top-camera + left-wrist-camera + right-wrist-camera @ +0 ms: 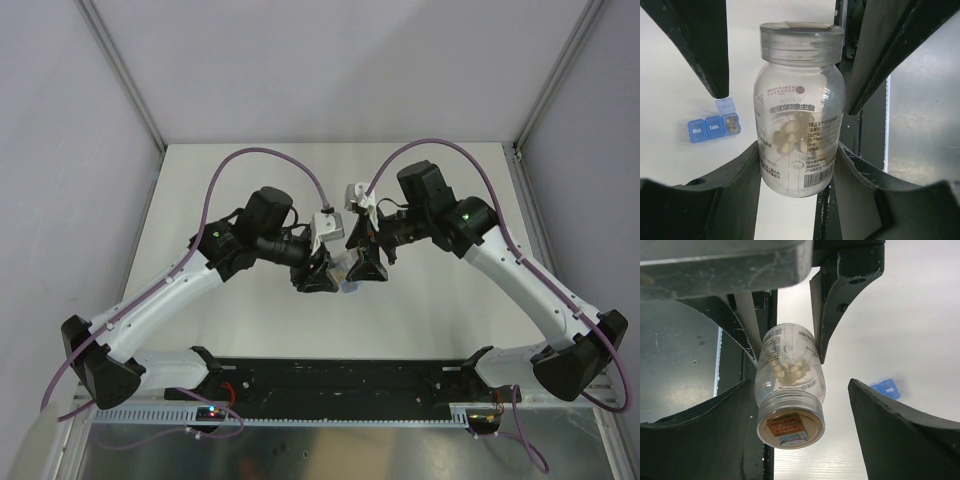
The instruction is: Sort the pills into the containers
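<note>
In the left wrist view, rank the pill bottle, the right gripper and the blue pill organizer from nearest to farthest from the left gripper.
1. pill bottle: clamped in the left gripper, centre.
2. right gripper: open, its fingers flanking the bottle's top, upper part of the view.
3. blue pill organizer: lying on the table beyond, at left.

The containers (pixel 714 127) are a little blue strip of three joined boxes, lying flat on the white table (pixel 670 75). Two lids are shut. The third lid stands open, with orange-brown pills (pixel 731 123) inside.
</note>
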Controlling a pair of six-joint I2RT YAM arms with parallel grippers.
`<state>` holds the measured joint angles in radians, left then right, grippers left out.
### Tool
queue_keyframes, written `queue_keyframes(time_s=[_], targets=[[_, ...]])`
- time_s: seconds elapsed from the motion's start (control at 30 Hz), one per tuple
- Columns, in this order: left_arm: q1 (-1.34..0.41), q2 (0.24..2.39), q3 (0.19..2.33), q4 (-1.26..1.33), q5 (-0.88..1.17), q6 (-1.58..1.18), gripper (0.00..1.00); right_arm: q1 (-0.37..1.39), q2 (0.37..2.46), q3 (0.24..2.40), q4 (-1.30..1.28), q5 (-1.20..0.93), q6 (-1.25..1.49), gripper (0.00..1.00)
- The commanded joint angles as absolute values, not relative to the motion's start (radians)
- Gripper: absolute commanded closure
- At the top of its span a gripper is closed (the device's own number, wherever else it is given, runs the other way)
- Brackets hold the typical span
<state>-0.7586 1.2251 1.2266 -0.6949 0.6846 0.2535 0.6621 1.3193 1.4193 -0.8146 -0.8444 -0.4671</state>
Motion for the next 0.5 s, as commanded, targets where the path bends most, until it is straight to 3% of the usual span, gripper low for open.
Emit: queue_keyframes(time_s=[0.0,0.33,0.4,0.47], targets=[[-0.748,1.214,1.25,-0.649,0.73,0.224,1.0,0.669,1.32,1.412,-0.781,-0.835,-0.46,0.19],[-0.739,1.197,1.227,-0.631,0.739,0.216,1.0,0.669,1.325,1.403,-0.778,-0.846,-0.459,0.27],[-0.739,1.197,1.223,-0.63,0.737,0.215,1.0,0.669,1.325,1.403,-0.775,-0.854,-0.456,0.34],[-0.738,1.197,1.218,-0.628,0.735,0.216,1.0,0.666,1.326,1.404,-0.774,-0.86,-0.457,0.47]])
